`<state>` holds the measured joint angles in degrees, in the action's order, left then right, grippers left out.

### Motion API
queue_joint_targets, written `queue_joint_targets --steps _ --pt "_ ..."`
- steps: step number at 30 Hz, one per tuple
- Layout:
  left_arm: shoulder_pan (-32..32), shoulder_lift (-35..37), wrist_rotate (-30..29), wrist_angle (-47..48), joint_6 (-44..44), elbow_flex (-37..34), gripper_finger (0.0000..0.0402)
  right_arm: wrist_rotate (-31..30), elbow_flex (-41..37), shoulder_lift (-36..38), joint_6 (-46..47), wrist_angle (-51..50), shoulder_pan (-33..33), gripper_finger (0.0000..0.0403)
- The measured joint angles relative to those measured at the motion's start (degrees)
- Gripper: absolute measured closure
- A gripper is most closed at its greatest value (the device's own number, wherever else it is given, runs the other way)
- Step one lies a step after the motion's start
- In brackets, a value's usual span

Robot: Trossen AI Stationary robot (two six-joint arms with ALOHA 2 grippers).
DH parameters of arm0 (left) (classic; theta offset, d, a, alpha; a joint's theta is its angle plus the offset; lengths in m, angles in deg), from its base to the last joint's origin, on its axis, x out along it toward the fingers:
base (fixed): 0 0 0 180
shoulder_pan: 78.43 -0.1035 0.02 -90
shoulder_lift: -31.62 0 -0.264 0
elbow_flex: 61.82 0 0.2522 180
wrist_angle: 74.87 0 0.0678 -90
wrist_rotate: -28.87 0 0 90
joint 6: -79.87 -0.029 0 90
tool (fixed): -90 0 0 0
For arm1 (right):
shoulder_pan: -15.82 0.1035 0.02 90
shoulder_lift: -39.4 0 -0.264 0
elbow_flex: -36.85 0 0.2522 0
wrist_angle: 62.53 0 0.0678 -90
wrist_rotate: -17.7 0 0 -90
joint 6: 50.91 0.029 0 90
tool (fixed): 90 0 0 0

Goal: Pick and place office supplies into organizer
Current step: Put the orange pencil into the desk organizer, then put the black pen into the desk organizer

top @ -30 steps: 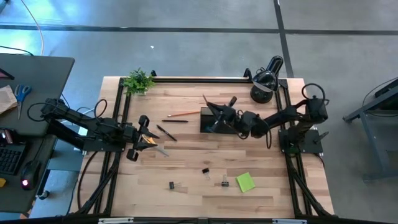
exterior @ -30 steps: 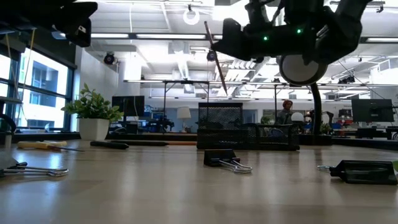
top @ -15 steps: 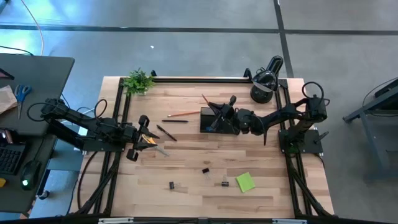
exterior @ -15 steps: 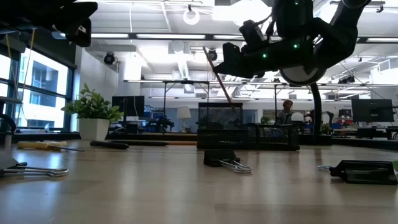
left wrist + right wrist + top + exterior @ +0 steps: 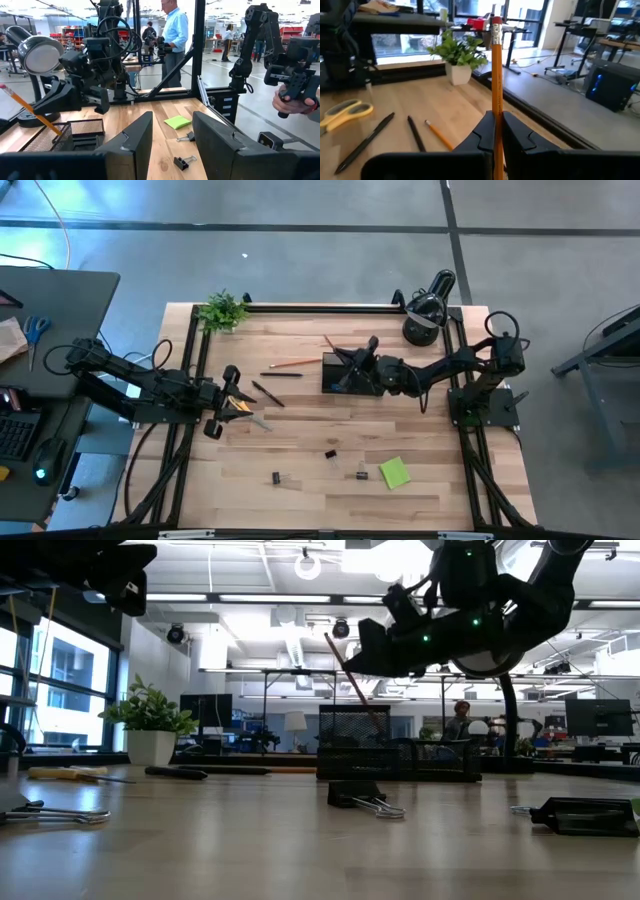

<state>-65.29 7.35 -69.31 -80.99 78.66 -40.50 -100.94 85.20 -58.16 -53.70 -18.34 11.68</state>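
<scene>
organizer (image 5: 336, 372): black wire-mesh rectangular tray, mid-counter toward far edge; contents not visible thru mesh.
held pencil (image 5: 496, 75): orange, slim, long axis steep/tilted; eraser end up, lower end dips into organizer's taller section.
right hand (image 5: 366, 366): over organizer, fingers (image 5: 516, 135) pinched tight on pencil shaft.
left hand (image 5: 232, 402): near left edge, fingers (image 5: 134, 145) apart, nothing betw. them.
loose on counter (image 5: 300, 480): 2nd pencil (image 5: 293, 363) + black pen (image 5: 267, 392), lying flat betw. the hands; yellow-handled scissors (image 5: 340, 112) by left hand.
front area: lime sticky pad (image 5: 394, 472), flat square; binder clips (image 5: 330, 454), small black.
</scene>
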Motion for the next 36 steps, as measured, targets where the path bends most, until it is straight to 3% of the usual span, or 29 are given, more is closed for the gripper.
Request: queue_joint_targets --steps 7,19,28,32,36 --pt "0.0 0.0 0.0 0.4 0.0 0.0 0.0273 1.2 0.0 0.0 1.5 -3.4 0.2 0.0397" --pt "0.0 0.0 0.0 0.3 0.0 0.0 0.0273 -1.3 0.0 0.0 3.0 -3.7 0.2 0.0289" --pt "0.0 0.0 0.0 0.3 0.0 0.0 0.0273 0.2 4.4 0.0 -2.1 -0.9 2.2 0.0269" --pt "0.0 0.0 0.0 0.4 0.0 0.0 0.0273 1.1 10.4 0.0 -3.4 -8.7 4.7 0.0273" --pt "0.0 0.0 0.0 0.3 0.0 0.0 0.0273 1.9 17.8 -0.1 1.7 -24.1 7.1 0.0274"
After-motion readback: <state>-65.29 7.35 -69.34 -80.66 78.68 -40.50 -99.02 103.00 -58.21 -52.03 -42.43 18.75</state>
